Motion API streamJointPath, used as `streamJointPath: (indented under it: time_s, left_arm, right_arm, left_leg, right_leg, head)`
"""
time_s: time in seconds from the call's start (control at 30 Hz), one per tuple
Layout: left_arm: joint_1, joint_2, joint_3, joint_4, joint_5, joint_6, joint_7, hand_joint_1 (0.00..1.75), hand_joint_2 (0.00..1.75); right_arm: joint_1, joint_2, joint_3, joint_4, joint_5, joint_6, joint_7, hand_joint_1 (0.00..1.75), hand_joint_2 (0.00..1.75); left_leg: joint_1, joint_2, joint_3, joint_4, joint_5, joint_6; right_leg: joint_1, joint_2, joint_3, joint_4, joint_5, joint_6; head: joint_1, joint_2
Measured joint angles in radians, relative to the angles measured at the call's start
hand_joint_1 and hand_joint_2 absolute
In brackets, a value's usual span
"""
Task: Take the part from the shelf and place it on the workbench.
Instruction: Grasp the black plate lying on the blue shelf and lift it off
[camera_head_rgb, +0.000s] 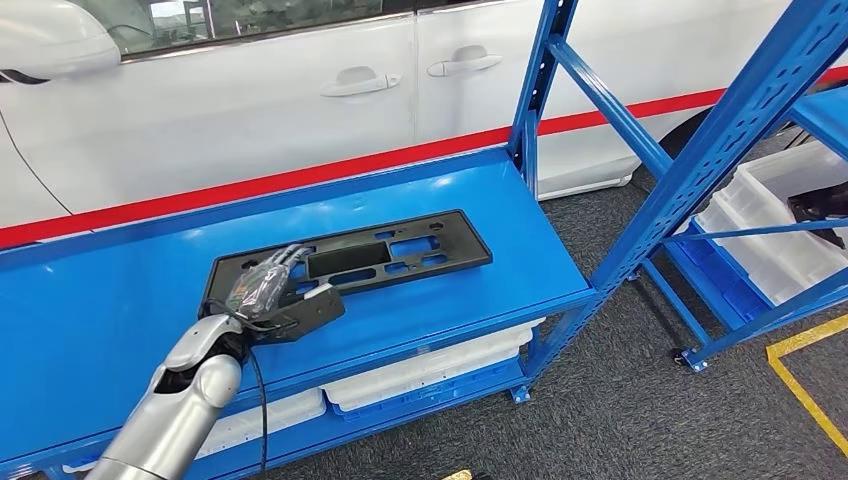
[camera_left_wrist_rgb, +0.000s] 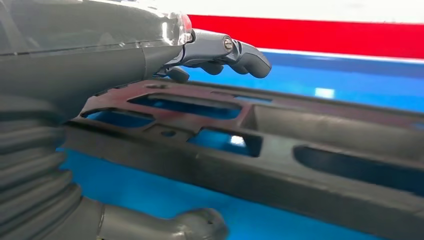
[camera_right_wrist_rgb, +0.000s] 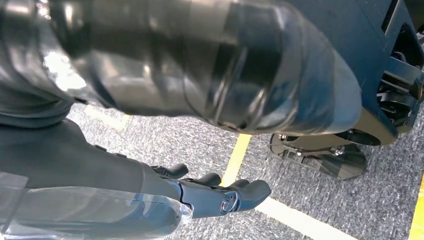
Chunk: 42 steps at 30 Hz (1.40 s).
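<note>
The part (camera_head_rgb: 400, 250) is a long flat black plastic frame with several cut-outs. It lies flat on the blue workbench (camera_head_rgb: 110, 300), slightly angled. My left hand (camera_head_rgb: 272, 292) reaches over the part's left end. In the left wrist view its fingers (camera_left_wrist_rgb: 235, 50) hover just above the part (camera_left_wrist_rgb: 300, 150) with a gap, and the thumb (camera_left_wrist_rgb: 195, 225) sits apart on the near side, so nothing is gripped. My right hand (camera_right_wrist_rgb: 210, 195) hangs over grey carpet with its fingers loosely extended, holding nothing.
A white car with a red stripe stands right behind the bench. The blue shelf rack (camera_head_rgb: 700, 150) rises at the right, with white bins (camera_head_rgb: 770, 240) on its low shelf. More white bins (camera_head_rgb: 430, 370) sit under the workbench. A yellow floor line (camera_head_rgb: 800, 385) runs at the right.
</note>
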Motion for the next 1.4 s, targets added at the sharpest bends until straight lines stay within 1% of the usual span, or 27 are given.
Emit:
streamJointPath:
  time_s: [0.27, 0.3, 0.4, 0.43, 0.67, 1.4]
  left_arm:
    - [0.006, 0.006, -0.001, 0.043, -0.031, 0.014, 0.012, 0.0, 1.75]
    - [0.006, 0.006, -0.001, 0.045, -0.033, 0.016, 0.013, 0.25, 1.75]
    - [0.005, 0.006, -0.001, 0.053, -0.037, 0.018, 0.014, 1.56, 1.75]
    - [0.005, 0.006, -0.001, 0.056, -0.038, 0.018, 0.015, 1.75, 1.75]
    - [-0.006, 0.007, -0.001, 0.065, -0.045, 0.019, 0.015, 1.75, 1.75]
    - [-0.005, 0.008, -0.001, 0.079, -0.047, 0.019, 0.009, 1.75, 1.75]
  right_arm:
    - [0.0, 0.0, 0.011, 0.0, 0.0, 0.0, 0.008, 0.0, 0.0]
    - [0.0, 0.0, 0.012, 0.0, 0.0, 0.0, 0.008, 0.0, 0.0]
    - [-0.001, 0.0, 0.014, 0.0, 0.0, 0.0, 0.008, 0.0, 0.0]
    - [-0.001, 0.0, 0.014, 0.0, 0.0, 0.0, 0.008, 0.0, 0.0]
    - [-0.002, 0.0, 0.014, 0.0, -0.002, 0.001, 0.008, 0.0, 0.0]
    - [-0.003, 0.0, 0.015, 0.0, -0.005, 0.004, 0.008, 0.0, 0.0]
  left_leg:
    - [0.0, 0.0, 0.0, 0.0, 0.0, 0.0]
    - [0.0, 0.0, 0.0, 0.0, 0.0, 0.0]
    - [0.0, 0.0, 0.001, 0.0, 0.0, 0.0]
    - [0.0, 0.0, 0.001, 0.0, 0.0, 0.0]
    - [0.0, 0.0, 0.002, 0.0, 0.0, 0.0]
    - [0.0, 0.0, 0.003, 0.0, 0.0, 0.0]
  right_leg:
    - [0.0, 0.0, 0.0, 0.0, 0.0, 0.0]
    - [0.0, 0.0, 0.0, 0.0, 0.0, 0.0]
    - [0.0, 0.0, 0.001, 0.0, 0.0, 0.0]
    - [0.0, 0.0, 0.001, 0.0, 0.0, 0.0]
    - [0.0, -0.001, 0.003, 0.0, 0.0, 0.0]
    - [0.0, 0.0, 0.003, 0.0, 0.0, 0.0]
  head:
    - [0.0, 0.0]
    - [0.0, 0.0]
    - [0.0, 0.0]
    - [0.0, 0.0]
    - [0.0, 0.0]
    - [0.0, 0.0]
